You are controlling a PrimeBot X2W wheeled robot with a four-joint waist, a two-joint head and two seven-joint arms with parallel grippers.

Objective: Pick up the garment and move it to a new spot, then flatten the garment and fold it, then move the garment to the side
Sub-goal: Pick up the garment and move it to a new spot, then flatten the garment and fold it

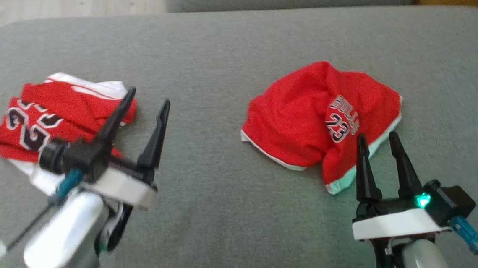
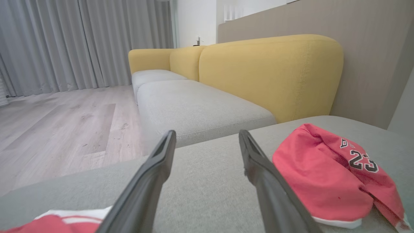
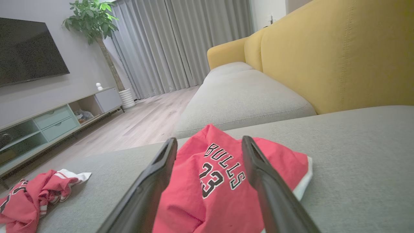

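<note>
Bulls No. 23 garment (image 1: 303, 117), red with a white hem, lies heaped on the grey cushion (image 1: 228, 45) directly ahead of the right gripper (image 1: 377, 135), fingertips near its hem. Jaws spread wide, holding nothing. Left gripper (image 1: 149, 95) also wide and empty; a second crumpled red jersey (image 1: 33, 124) lies beneath and to its left. Risk: closing on the heap likely pinches several layers, lifting it bunched. The left fingers could snag the jersey if they dip.

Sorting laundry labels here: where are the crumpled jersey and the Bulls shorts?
jersey (image 1: 33, 126), head view, on its numbered red front.
shorts (image 3: 212, 179), right wrist view, on the printed 23.
</note>
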